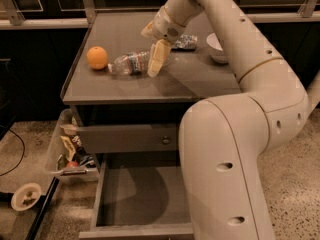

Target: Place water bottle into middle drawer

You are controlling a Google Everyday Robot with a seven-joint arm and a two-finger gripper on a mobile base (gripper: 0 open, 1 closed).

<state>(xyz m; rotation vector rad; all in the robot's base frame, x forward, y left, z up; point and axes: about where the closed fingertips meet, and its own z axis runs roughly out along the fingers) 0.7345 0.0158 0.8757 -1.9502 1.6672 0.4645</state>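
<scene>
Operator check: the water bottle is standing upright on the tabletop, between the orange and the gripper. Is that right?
Not upright. The camera view shows the water bottle lying on its side on the tabletop, between the orange and the gripper.

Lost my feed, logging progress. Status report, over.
Pincer at tabletop, by clear ribbed plastic water bottle, opposite round orange fruit. Bottle lying on side. Wide shallow grey drawer open below.

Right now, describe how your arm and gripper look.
The arm is smooth cream-white, thick rounded segments with small dark oval holes and a thin tan ring. The gripper, yellowish-tan, is over the table beside the bottle. No cables show.
</scene>
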